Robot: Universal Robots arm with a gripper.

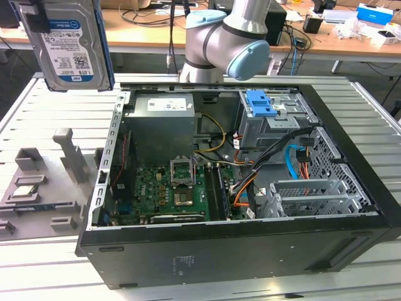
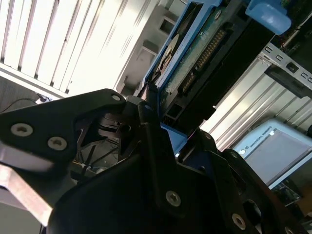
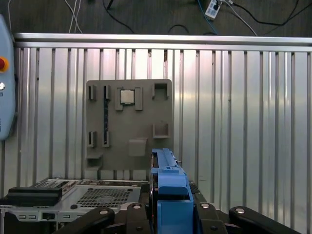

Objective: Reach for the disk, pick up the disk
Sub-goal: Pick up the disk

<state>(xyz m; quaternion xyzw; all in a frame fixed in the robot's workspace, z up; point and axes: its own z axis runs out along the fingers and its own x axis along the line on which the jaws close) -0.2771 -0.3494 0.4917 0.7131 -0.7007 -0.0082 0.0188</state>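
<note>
As the gripper (image 3: pixel 168 210) is clamped on the disk (image 1: pixel 69 47), a finger (image 2: pixel 151 146) on either side of it, the disk is off the table (image 1: pixel 50 119) and in the air.

- Exterior view: disk sits at the upper left, clear of the open case (image 1: pixel 250 251). Long axis runs near vertical with a slight tilt. Label face is toward the camera, blue frame down the long edges. Its upper end is cut off by the frame edge.
- First wrist view: disk (image 3: pixel 168 185) is seen edge-on, long axis pointing straight out from the gripper toward the grey plate (image 3: pixel 129 122) on the slatted table (image 3: pixel 243 122). Well apart from the plate.
- Second wrist view: the disk's (image 2: pixel 195 53) circuit-board side shows, blue frame along its edge, running away from the fingers.
- A chip (image 3: pixel 127 97) rests in one pocket of the plate.
- The arm (image 1: pixel 232 37) stands behind the case. A blue latch (image 1: pixel 260 103) sits on the drive bay inside.
</note>
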